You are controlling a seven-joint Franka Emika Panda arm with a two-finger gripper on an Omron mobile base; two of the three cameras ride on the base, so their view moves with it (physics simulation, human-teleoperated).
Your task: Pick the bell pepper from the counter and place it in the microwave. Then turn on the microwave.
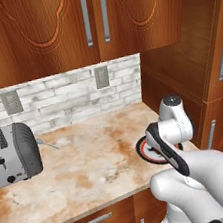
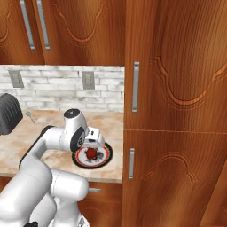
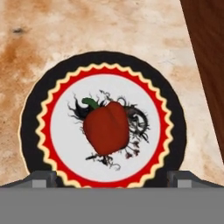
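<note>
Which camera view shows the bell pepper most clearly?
The hand view: the bell pepper lies unobstructed at the plate's centre, green stem visible. In the right base view it is a small red spot below the arm. In the left base view, the arm covers the plate's middle.

1. Light was even and fairly bright across all three views, with no glare spots.
2. The cabinets (image 2: 177,88) showed a soft sheen but no harsh reflections.
3. Shadows on the surface (image 1: 91,162) were faint; none looked hard-edged.
4. The rendering looked coarse and slightly soft, with blocky edges.
5. The pepper (image 3: 106,127) and plate (image 3: 26,127) were sharp enough in the hand view.
</note>
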